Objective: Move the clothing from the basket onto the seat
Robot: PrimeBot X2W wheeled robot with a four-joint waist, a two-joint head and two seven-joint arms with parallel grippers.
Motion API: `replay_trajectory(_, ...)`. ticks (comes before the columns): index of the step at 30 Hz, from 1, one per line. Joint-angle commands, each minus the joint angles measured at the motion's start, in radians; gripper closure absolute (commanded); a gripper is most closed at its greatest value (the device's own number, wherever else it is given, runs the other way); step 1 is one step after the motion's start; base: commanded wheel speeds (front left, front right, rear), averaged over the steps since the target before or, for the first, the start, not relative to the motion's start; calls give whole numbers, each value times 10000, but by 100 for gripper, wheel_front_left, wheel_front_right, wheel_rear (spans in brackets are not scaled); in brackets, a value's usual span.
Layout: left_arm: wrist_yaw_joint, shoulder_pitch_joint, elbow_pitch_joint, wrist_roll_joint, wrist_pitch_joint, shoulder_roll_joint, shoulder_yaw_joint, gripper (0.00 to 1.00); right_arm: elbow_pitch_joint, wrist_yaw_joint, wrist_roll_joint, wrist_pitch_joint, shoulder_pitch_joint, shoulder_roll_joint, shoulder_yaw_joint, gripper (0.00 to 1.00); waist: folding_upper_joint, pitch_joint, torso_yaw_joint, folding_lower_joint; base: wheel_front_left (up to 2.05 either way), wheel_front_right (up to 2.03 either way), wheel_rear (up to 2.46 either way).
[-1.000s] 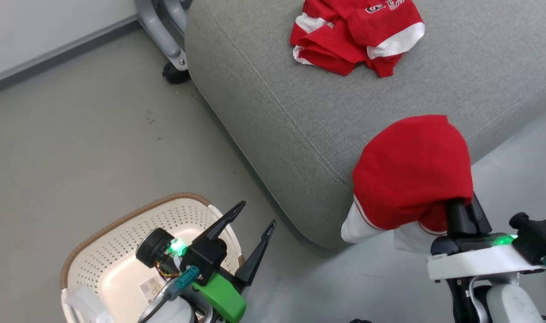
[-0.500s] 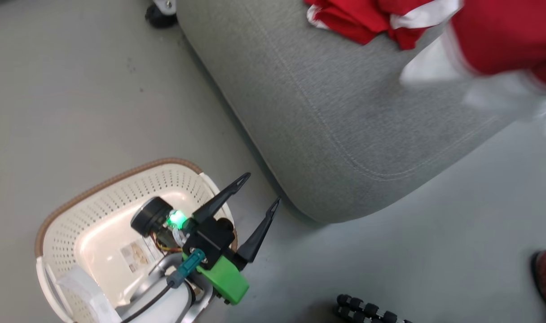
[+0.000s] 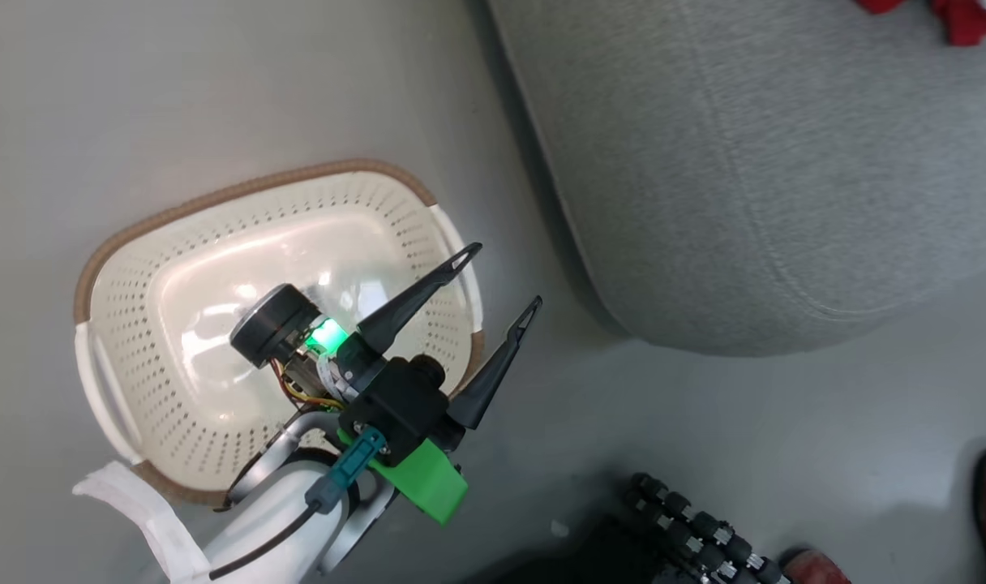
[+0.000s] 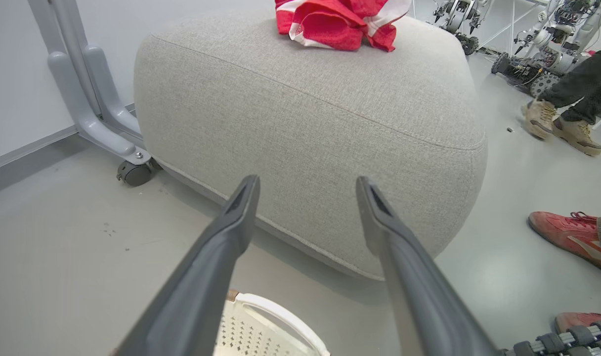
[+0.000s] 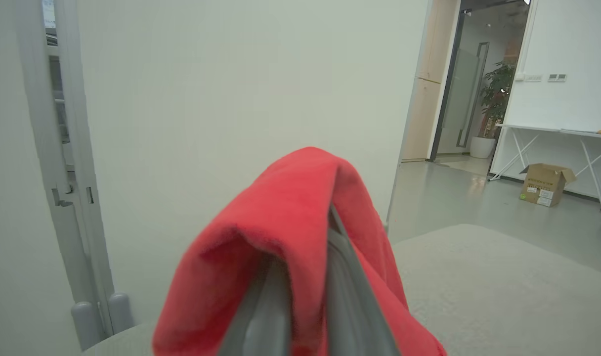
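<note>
We had our right gripper (image 5: 305, 277) clamped on the red garment (image 5: 280, 207), which draped over its fingers. The seat (image 5: 478, 277) lay just below and ahead of it. Our left gripper (image 3: 501, 277), fingers spread apart, hung over the basket (image 3: 136, 324). A second garment (image 4: 340, 22) lay on the seat's far side.

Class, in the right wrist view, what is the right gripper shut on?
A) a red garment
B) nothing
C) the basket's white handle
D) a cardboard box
A: the right gripper has its fingers closed together on the red garment, which drapes over them.
</note>
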Motion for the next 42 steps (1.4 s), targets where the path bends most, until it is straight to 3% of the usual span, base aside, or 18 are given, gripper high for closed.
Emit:
replay_trajectory(1,46,-261,-20,55,-17,52,24,0,458,-3,211,-17,-325,129,154,100,0,1035,1009,-2,0,0,0)
replay_trajectory(11,146,-468,360,70,-331,-265,-49,0,3126,-3,150,-48,-415,445,1231,100,0,1050,1480,-2,0,0,0)
replay_trajectory(12,168,-448,424,42,-372,-290,-52,0,3205,-3,170,-52,-366,473,1265,63,0,1001,1500,-2,0,0,0)
replay_trajectory(13,189,-413,515,-5,-434,-308,-62,0,3199,-3,127,-56,-298,432,1231,0,0,926,1523,-2,0,0,0)
replay_trajectory(20,367,-218,960,-234,-709,-524,12,0,2461,-3,-292,-57,587,598,747,0,0,84,1514,-2,0,0,0)
replay_trajectory(30,777,593,2113,-1603,-1767,-1479,769,0,1185,-3,-982,-60,2854,1259,537,0,0,-2206,1888,-2,0,0,0)
replay_trajectory(37,760,1385,2952,-2320,-2058,-2139,1778,0,277,-3,-1160,-60,5134,2302,1520,0,0,-4082,2646,-2,0,0,0)
replay_trajectory(42,876,2459,3071,-2201,-2038,-2582,3018,0,-154,-3,-1058,-61,6619,3052,2915,0,0,-5422,3137,-2,0,0,0)
